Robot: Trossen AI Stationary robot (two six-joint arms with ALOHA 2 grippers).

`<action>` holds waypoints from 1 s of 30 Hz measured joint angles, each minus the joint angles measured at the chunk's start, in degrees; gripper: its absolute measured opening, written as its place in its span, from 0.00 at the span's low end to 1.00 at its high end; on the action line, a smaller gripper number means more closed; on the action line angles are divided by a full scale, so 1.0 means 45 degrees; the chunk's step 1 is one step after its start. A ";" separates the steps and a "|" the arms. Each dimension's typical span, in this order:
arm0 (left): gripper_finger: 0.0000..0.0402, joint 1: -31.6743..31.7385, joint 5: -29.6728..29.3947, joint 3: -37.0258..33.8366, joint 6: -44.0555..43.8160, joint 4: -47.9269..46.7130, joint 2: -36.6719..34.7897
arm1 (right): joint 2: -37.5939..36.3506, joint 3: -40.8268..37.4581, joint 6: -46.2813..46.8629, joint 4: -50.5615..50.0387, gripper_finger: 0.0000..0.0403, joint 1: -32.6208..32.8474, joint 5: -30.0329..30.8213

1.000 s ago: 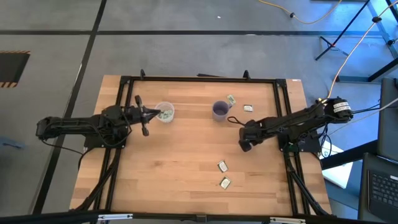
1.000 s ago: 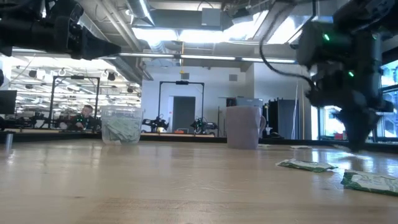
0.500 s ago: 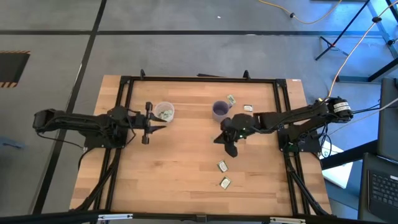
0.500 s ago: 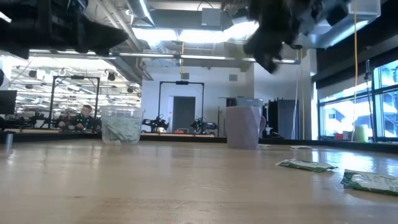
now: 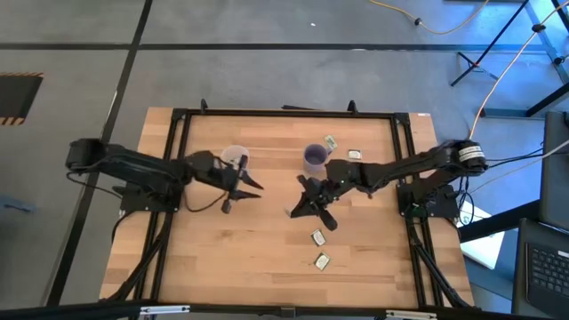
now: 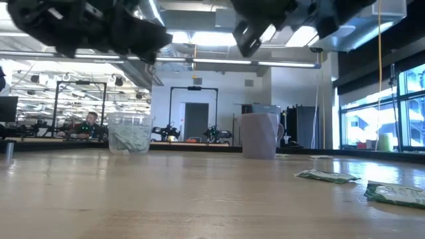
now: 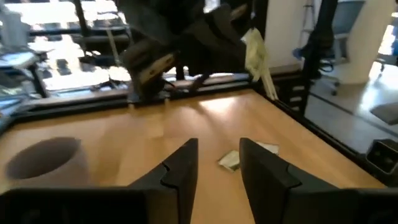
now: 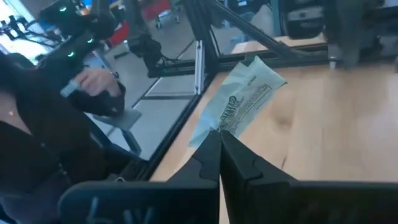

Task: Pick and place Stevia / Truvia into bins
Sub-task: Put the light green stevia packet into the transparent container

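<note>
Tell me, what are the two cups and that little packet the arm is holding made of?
The clear cup looks like thin see-through plastic: packets show through its wall. The mug is opaque, matte purple-grey, maybe ceramic or plastic. The packet pinched in the right gripper looks like creased, printed paper.

A pale green and white packet (image 8: 239,102) with dark printed lettering is pinched between the black fingers (image 8: 214,163) of the right gripper (image 5: 304,197). Beside that gripper a purple-grey mug (image 5: 315,157) is seen, and green and white packets (image 5: 318,237) are spread on either side of the gripper. Near the black left gripper (image 5: 246,184) a clear cup (image 5: 235,158) with greenish packets inside is seen. The table (image 5: 258,258) is light wood with a black frame.
</note>
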 joint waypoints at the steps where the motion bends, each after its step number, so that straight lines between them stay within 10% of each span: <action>1: 0.28 -0.0071 0.0140 0.0300 -0.0007 0.0200 0.0529 | 0.0178 0.0000 0.0038 0.0119 0.01 -0.0039 -0.0013; 11: 0.29 -0.0604 0.1832 0.2532 -0.0444 0.0680 0.3729 | 0.0838 0.0000 -0.0015 0.1194 0.01 -0.0268 -0.0450; 30: 0.29 -0.1080 0.2313 0.2845 -0.0442 0.2048 0.3909 | 0.0838 0.0000 -0.0020 0.1084 0.01 -0.0268 -0.0658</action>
